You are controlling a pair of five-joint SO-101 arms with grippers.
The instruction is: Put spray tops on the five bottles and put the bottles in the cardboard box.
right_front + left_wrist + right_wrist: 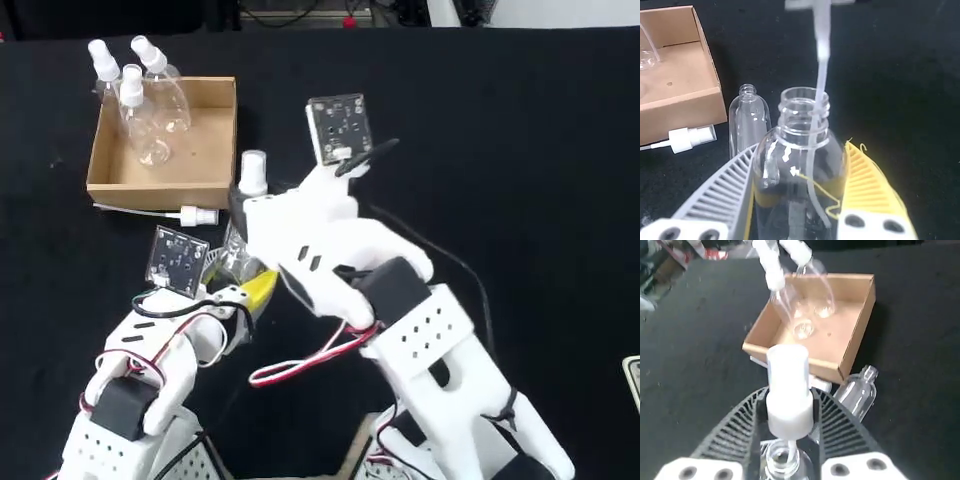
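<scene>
Three capped bottles [150,120] sat in the cardboard box [160,192] toward the far left corner of the table [520,150]. A fourth bottle [800,165], clear and uncapped, was held upright near the table's middle, the left gripper [802,150] clamped on its body just below the shoulder. Directly above it, the right gripper [787,397] was closed around a white spray top [786,385], whose thin dip tube [822,55] hung down into the open neck. A fifth bottle [749,120] lay uncapped on its side just beside the box's near edge, with a loose spray top [690,139] close by. The bottles looked light, thin-walled and slick, likely to dent or slip under a hard squeeze, so a hold across the body seemed soundest. The tube appeared limp and easily bent.
</scene>
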